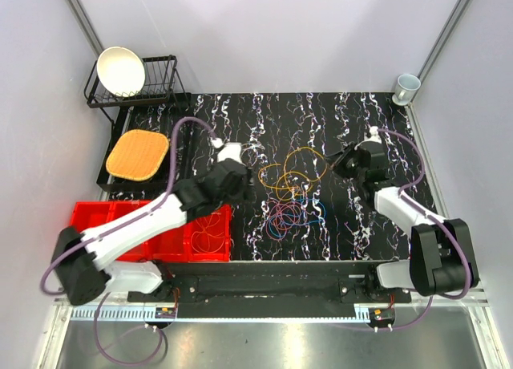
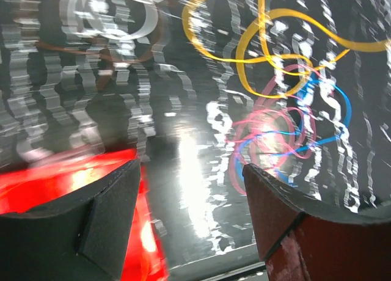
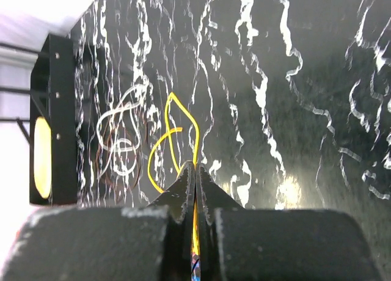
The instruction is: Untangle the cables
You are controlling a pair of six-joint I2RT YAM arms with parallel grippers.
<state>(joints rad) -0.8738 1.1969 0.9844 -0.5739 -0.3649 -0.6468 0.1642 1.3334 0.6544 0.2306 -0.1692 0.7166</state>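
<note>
Cables [image 1: 290, 194] lie in a loose tangle at the middle of the mat [image 1: 264, 112] on the table. Yellow and orange loops take the far half of the heap. Purple, pink and blue loops take the near half, and the two lots overlap where they meet.

The right fingers [image 3: 183, 198] are pressed together on a yellow cable [image 3: 197, 137] at the side of the heap toward the mat's right edge. The wire runs out from between the tips and curls into a narrow loop ahead of them. The left fingers [image 2: 91, 229] stand wide apart with nothing between them, over the mat's left part, just beside the heap.

A white cable [image 3: 119, 131] lies by itself on the mat's far left part, crossed by a thin brownish wire. Off the mat's left edge sits a red bin [image 1: 104, 216], and an orange loop [image 1: 210, 237] lies in its compartment nearest the mat. Beyond the mat's far left corner is a rack [image 1: 160, 72] holding a white bowl [image 1: 120, 70]. A cup [image 1: 407, 87] stands at the mat's far right corner.
</note>
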